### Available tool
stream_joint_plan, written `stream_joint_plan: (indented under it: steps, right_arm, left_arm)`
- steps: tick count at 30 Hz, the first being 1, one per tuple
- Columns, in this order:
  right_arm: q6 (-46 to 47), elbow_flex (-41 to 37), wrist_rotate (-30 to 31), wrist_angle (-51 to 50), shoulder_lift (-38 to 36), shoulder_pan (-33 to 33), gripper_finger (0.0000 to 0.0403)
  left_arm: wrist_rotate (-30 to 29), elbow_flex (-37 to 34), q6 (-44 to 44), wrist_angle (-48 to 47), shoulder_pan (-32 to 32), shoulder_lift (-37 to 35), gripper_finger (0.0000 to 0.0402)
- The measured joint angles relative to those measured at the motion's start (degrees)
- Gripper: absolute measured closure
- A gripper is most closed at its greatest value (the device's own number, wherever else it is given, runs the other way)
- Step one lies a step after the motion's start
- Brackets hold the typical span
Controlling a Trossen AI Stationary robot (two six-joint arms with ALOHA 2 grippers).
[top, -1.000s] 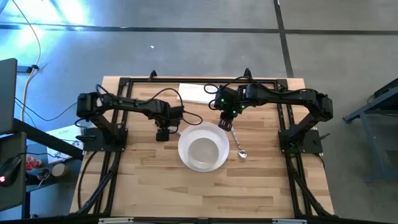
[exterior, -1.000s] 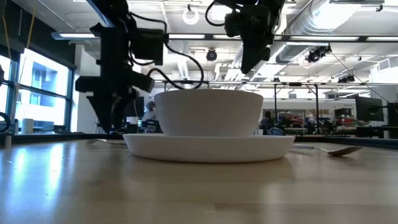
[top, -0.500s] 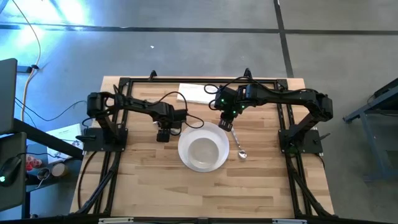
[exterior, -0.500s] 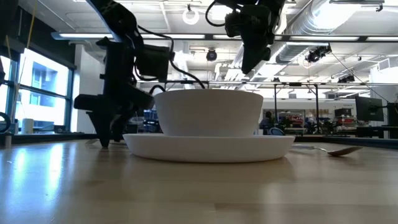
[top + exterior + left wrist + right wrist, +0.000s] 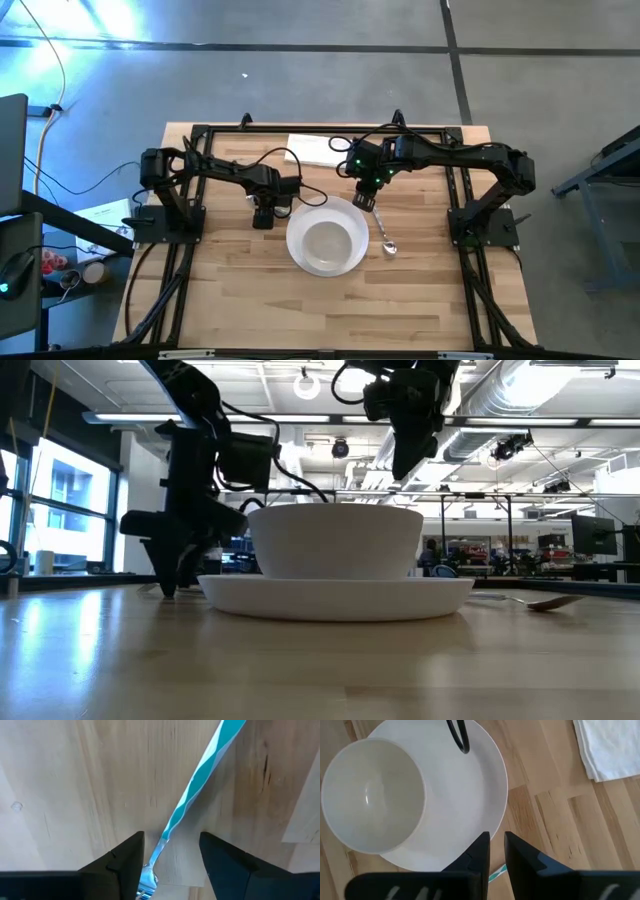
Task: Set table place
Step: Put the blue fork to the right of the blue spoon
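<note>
At the centre of the overhead frame, your left gripper (image 5: 262, 218) stood low with jaws spread around the fork (image 5: 187, 807) left of the plate (image 5: 300, 255), so gripping looked next, while your right gripper (image 5: 365, 200), jaws nearly closed, hovered empty above the plate's far right rim.

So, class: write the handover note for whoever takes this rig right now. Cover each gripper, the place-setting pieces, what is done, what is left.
Left gripper: open, down at the table left of the plate, fingers either side of the fork, which lies flat.
Right gripper: nearly shut, empty, hovering above the plate's far right rim.
Bowl sits on the plate at table centre. Spoon lies just right of the plate. A white napkin lies at the far edge.
Done: plate, bowl and spoon placed.
Left: probably finish placing the fork, then pull both arms back.
</note>
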Motion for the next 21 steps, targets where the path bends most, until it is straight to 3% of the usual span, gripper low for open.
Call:
stream_joint_plan:
  steps: [6,12,21]
  right_arm:
    - [0.0,0.0,0.0,0.0,0.0,0.0,0.0354]
    - [0.0,0.0,0.0,0.0,0.0,0.0,0.0354]
    - [0.0,0.0,0.0,0.1,0.0,0.0,0.0355]
  left_arm:
    - [0.2,-0.1,-2.6,-0.2,-0.1,0.1,0.0267]
    - [0.0,0.9,-6.0,-3.3,0.0,-1.0,0.0386]
    - [2.8,6.1,-10.5,-12.2,0.0,-9.7,0.0395]
